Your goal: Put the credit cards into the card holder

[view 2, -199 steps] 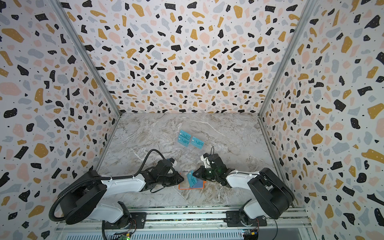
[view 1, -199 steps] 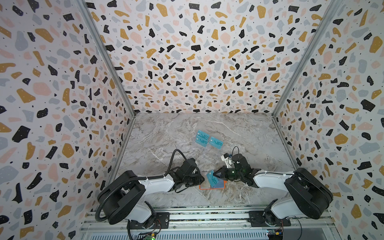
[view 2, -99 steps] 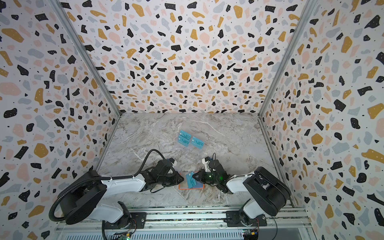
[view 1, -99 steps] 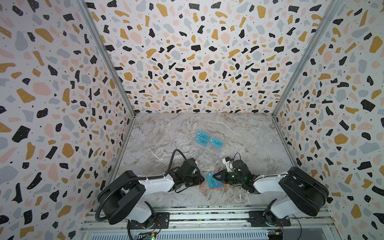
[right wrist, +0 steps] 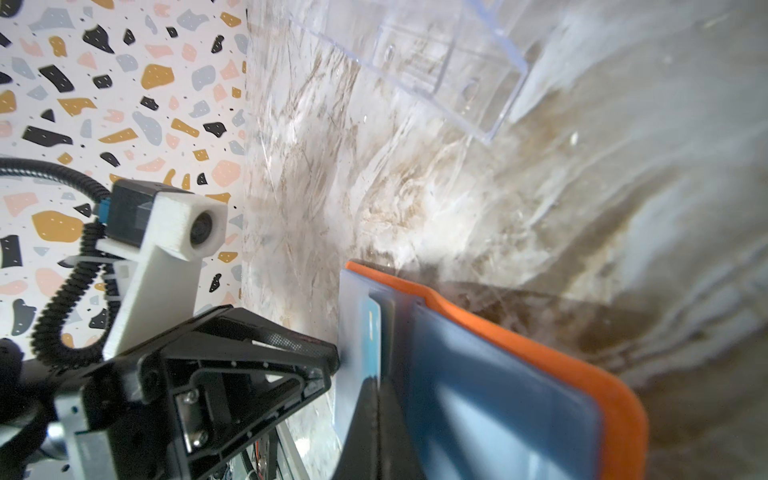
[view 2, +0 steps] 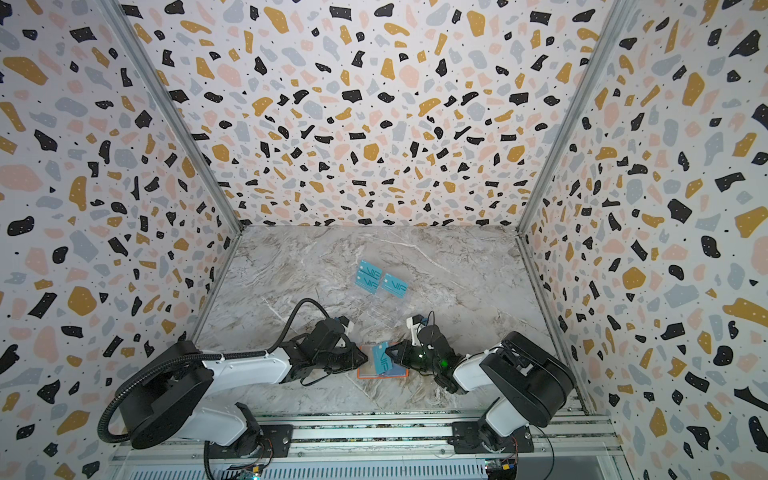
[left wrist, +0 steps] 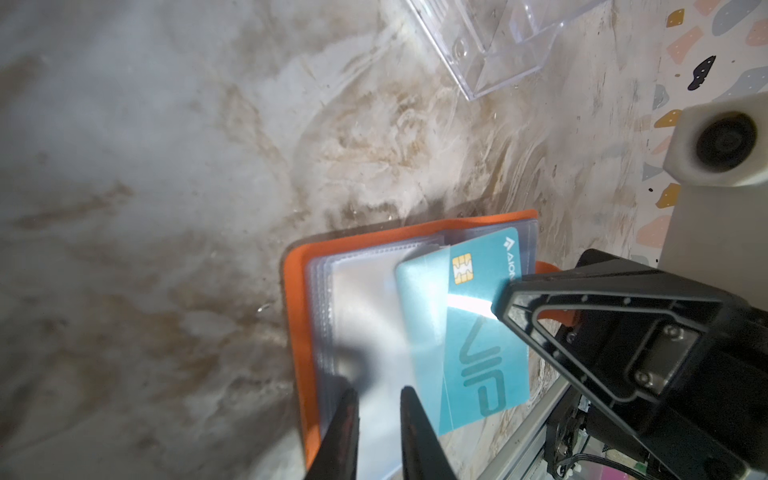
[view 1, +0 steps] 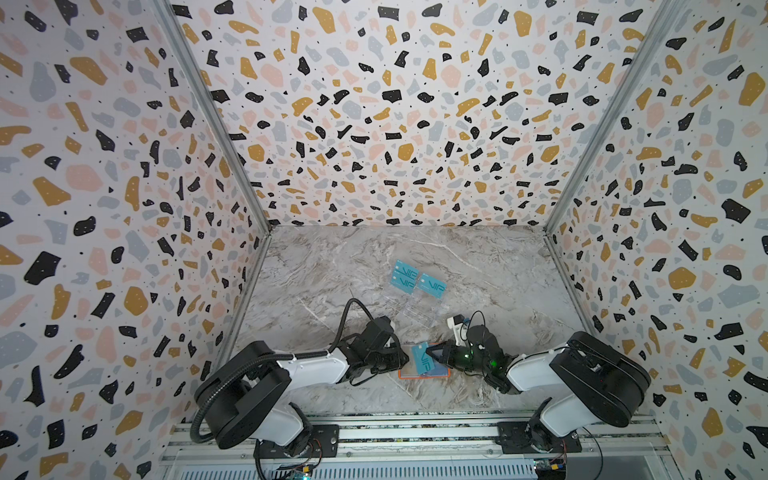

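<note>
Bits you just can't see

In the left wrist view the card holder (left wrist: 297, 332) and clear rack (left wrist: 498, 50) run off the frame. The right gripper (left wrist: 497, 308) covers some print on the teal card (left wrist: 478, 353), and the left gripper (left wrist: 376, 419) is blurry.

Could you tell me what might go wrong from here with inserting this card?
The teal card is skewed over the open card holder, so it may catch a sleeve edge rather than enter. The right gripper pinches only one edge, so pushing could pivot the card. The left gripper sits close beside it; the two could collide.
</note>
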Motion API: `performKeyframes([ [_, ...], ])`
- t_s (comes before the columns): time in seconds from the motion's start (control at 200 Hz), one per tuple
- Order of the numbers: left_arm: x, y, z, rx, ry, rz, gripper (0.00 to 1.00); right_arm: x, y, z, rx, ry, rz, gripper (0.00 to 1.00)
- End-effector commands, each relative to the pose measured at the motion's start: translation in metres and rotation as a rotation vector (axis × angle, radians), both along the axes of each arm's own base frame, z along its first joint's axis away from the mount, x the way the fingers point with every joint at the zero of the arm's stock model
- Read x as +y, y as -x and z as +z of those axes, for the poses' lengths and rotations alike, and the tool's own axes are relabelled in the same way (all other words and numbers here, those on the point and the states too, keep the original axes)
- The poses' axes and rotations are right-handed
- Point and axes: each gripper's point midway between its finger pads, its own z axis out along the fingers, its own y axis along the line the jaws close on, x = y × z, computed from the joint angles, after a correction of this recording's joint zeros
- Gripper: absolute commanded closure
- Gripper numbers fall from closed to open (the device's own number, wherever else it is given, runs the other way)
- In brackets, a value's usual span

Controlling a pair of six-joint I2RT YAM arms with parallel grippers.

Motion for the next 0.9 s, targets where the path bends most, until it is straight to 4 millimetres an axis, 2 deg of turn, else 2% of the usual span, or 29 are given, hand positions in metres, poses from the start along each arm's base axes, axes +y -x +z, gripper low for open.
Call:
performKeyframes([
  [0.0, 0.003, 0.007, -0.005, 0.021, -0.015, -0.006, 0.78, -0.001, 0.000, -0.002, -0.001, -0.019, -0.033, 1.00],
  [0.4, 0.003, 0.007, -0.003, 0.020, -0.004, -0.002, 0.78, 0.002, 0.004, -0.005, -0.016, -0.047, -0.070, 1.00],
  [0.706, 0.002, 0.007, 0.000, 0.018, 0.013, 0.009, 0.78, 0.019, 0.014, -0.016, 0.034, -0.026, -0.061, 1.00],
  [0.896, 0.002, 0.006, 0.001, 0.015, 0.013, 0.011, 0.78, 0.011, 0.014, -0.018, 0.015, 0.100, -0.049, 0.78],
])
